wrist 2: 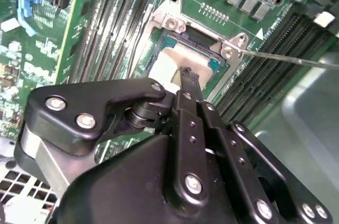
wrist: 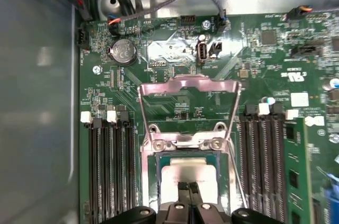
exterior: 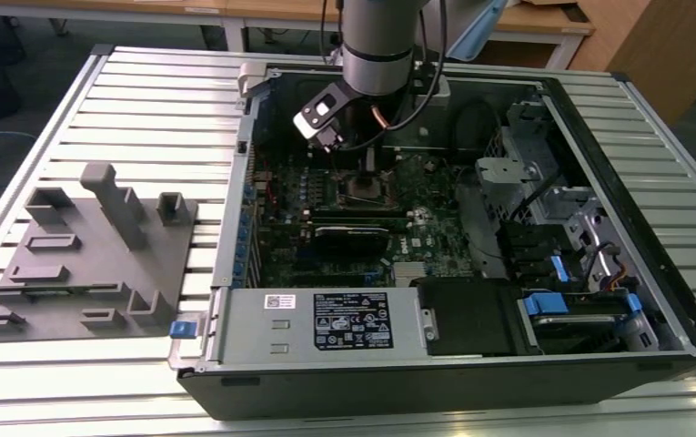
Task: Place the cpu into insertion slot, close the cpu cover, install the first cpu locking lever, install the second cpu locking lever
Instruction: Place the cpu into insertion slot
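The cpu [wrist: 186, 173] lies flat in the insertion slot [wrist: 222, 181] on the green motherboard; its pale metal top also shows in the second wrist view [wrist 2: 167, 66]. The cpu cover [wrist: 188, 82] stands swung open behind the slot, hinged at the slot's far edge. My gripper [wrist: 188, 186] hangs directly over the cpu with its two black fingers pressed together, tips at or just above the chip's top. In the exterior view the gripper [exterior: 368, 169] reaches down into the open computer case over the slot [exterior: 366, 189]. A thin metal locking lever [wrist 2: 296, 60] sticks out sideways from the slot's corner.
Black memory slots [wrist: 108, 171] flank the socket on both sides. A coin battery [wrist: 123, 50] and cables [wrist: 159, 1] sit beyond the cover. The case walls [exterior: 232, 182] and drive cage [exterior: 529, 173] ring the board. A grey fixture plate [exterior: 81, 264] lies on the exterior view's left.
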### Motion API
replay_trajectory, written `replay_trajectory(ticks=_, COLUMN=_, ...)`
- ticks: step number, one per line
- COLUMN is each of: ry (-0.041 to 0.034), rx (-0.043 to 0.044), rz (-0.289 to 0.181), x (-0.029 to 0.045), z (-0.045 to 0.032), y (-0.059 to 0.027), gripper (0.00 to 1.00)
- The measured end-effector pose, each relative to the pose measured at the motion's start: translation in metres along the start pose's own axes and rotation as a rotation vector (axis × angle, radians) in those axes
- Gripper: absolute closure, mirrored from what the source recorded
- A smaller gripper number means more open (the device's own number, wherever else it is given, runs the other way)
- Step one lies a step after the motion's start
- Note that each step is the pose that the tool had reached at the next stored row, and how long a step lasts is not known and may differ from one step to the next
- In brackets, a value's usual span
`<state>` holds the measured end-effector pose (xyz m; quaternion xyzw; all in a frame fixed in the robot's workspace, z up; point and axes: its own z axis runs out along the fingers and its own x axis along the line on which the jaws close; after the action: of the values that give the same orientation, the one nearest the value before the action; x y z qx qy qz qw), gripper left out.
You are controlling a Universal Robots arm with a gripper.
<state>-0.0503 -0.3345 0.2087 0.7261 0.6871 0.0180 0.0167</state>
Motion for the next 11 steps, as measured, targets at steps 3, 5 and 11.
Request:
replay_trajectory(ticks=3, ry=-0.0002, rx=0.0001, rz=0.0, x=0.0, z=-0.0082, y=0.0004, gripper=0.9)
replay_trajectory(ticks=5, ry=-0.0002, rx=0.0002, rz=0.0, x=0.0, z=-0.0139, y=0.0007, gripper=0.9)
replay_trajectory(ticks=11, ry=-0.0002, rx=0.0001, rz=0.0, x=0.0001, z=-0.0286, y=0.0014, gripper=0.9)
